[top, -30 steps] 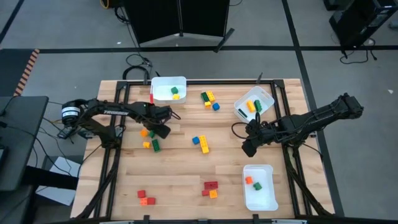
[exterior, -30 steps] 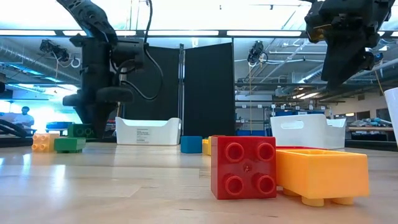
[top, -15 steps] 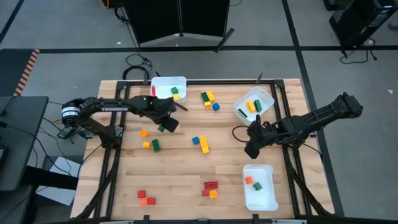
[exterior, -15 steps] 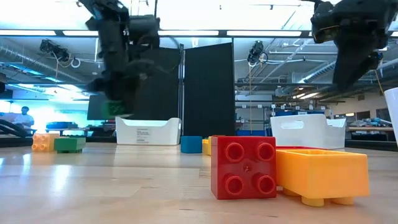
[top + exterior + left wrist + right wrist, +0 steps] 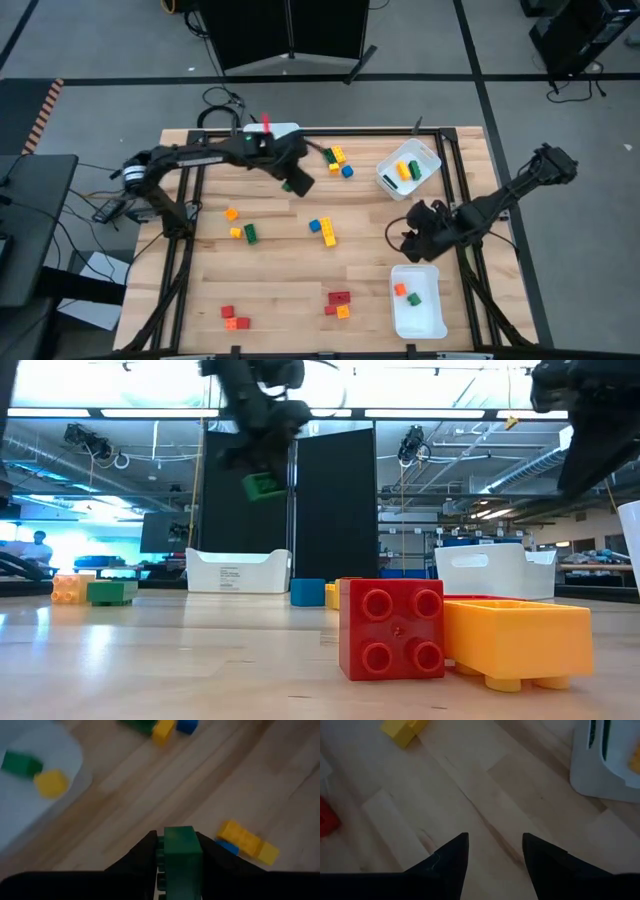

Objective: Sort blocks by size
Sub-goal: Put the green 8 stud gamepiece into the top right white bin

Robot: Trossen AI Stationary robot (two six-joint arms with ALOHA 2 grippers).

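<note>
The left gripper (image 5: 298,186) is clamped on a green block (image 5: 182,854), held up off the table (image 5: 290,270) just beside the rear white bin (image 5: 284,130) — a yellow-and-blue block cluster (image 5: 246,841) lies ahead of its fingertips. The right gripper (image 5: 495,851) hangs with its fingers apart and empty over bare wood, near the front bin (image 5: 420,301).

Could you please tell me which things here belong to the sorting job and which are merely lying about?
Job: green block held aloft by left gripper; loose blocks on the table; white bins; right gripper, open.

Lying about: black panel; cables.
</note>
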